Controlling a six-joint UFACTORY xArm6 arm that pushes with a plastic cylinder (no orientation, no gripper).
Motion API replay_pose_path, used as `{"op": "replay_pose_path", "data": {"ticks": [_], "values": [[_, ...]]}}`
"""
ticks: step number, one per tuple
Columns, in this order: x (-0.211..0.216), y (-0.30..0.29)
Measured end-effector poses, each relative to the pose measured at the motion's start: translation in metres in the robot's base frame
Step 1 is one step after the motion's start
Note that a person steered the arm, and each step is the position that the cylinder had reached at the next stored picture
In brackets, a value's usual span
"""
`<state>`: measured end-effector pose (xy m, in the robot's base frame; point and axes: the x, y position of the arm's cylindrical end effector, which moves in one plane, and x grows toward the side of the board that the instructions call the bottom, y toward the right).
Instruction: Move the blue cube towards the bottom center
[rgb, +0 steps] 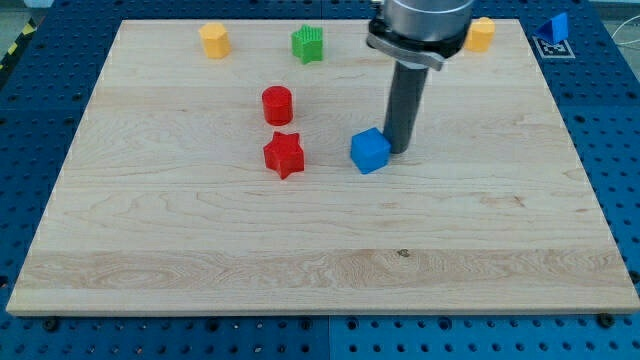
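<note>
you're looking at a pale wooden board (200, 250) on a blue perforated table (40, 70). my tip (402, 149) sits just at the upper right side of the blue plastic cube (370, 151), touching it or very nearly so. there are no fingers to report: the arm ends in a plain dark rod (405, 105). the blue cube lies near the board's middle, slightly to the view's right. to its left, near but apart, is a red star-shaped block (284, 154), with a red cylinder (277, 105) just above that. along the view's top you'll find a yellow-orange block (214, 40), a green ridged block (308, 44), another orange block (481, 34) partly hidden by the arm, and a blue piece (556, 27) off the board's corner.
</note>
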<state>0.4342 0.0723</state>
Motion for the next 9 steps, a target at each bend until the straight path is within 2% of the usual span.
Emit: {"op": "replay_pose_path", "data": {"ticks": [4, 6, 8, 9], "values": [[-0.031, -0.085], [0.002, -0.063], [0.011, -0.019], [0.025, -0.016]]}}
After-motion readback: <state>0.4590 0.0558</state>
